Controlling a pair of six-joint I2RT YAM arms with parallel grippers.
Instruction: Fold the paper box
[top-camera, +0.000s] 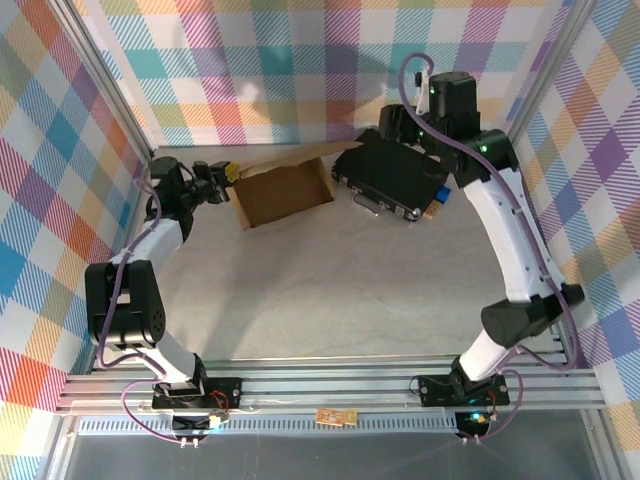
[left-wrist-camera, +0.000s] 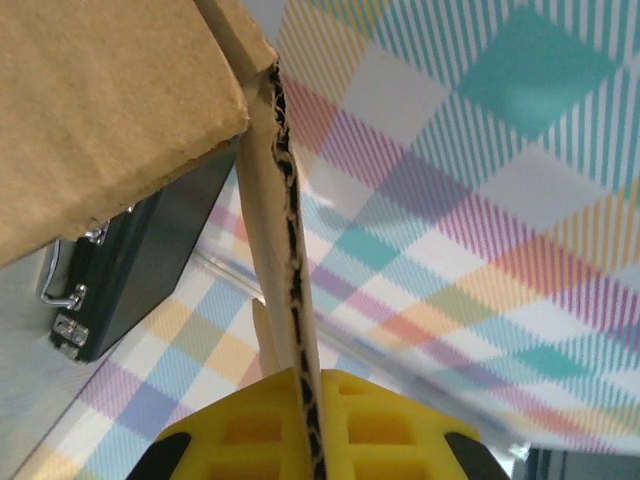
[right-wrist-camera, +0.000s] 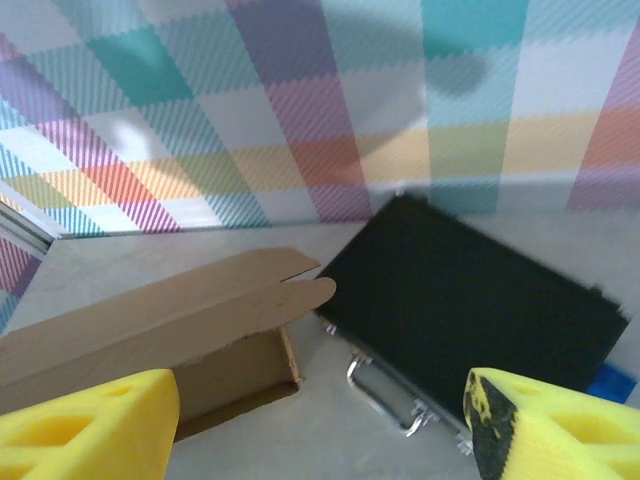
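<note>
Clamping paper box (left-wrist-camera: 120, 110) wall: left tool (left-wrist-camera: 305, 425); right tool (right-wrist-camera: 320, 410) spread wide near black case (right-wrist-camera: 470, 290)

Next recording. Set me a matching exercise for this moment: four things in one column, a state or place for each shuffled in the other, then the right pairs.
Things:
1. paper box
2. black case
3. left gripper
4. right gripper

States or places:
A. open, nothing between its fingers
B. brown, open-topped, lying left of the other container
C. clamped on a cardboard wall
D. closed, metal handle on its near edge

Pairs: 1-B, 2-D, 3-C, 4-A
</note>
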